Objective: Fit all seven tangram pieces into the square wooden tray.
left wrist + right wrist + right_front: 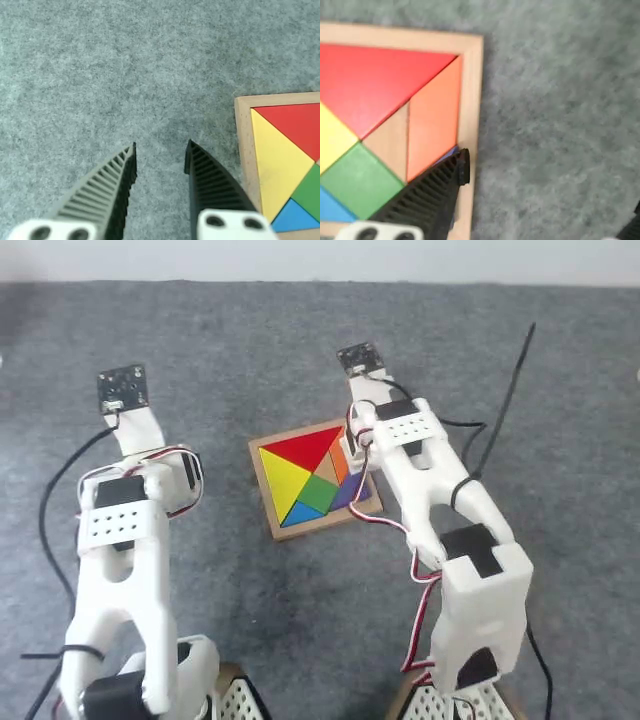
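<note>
High view: tangram pieces (pixel 285 480) in wooden tray (pixel 262 490)

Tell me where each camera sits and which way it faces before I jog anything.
High view: fixed above the grey mat, looking down on the tray; left arm and right arm both show.
Left wrist view: on the left arm, facing the grey mat beside the tray; open left gripper in front.
Right wrist view: on the right arm, over the tray's orange piece; right gripper, one finger by the rim.
Shared: all three see the red triangle.
</note>
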